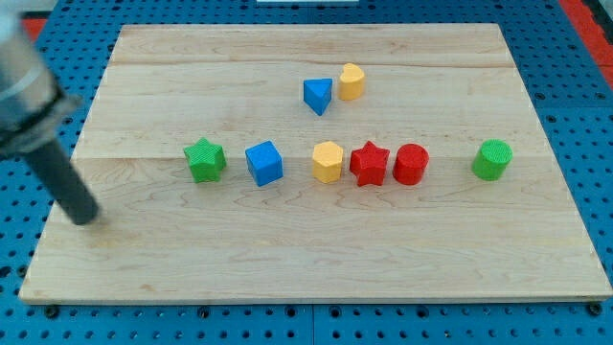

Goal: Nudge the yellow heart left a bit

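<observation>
The yellow heart point(351, 81) sits near the view's top centre of the wooden board point(287, 268), touching or almost touching a blue triangle point(318, 95) on its left. My tip point(87, 217) rests on the board at the view's far left, well away from the heart, below and to the left of a green star point(205, 159). The rod slants up to the view's upper left and is blurred.
A row runs across the board's middle: the green star, a blue cube point(264, 163), a yellow hexagon point(328, 161), a red star point(369, 164), a red cylinder point(410, 164) and, apart at the right, a green cylinder point(491, 159).
</observation>
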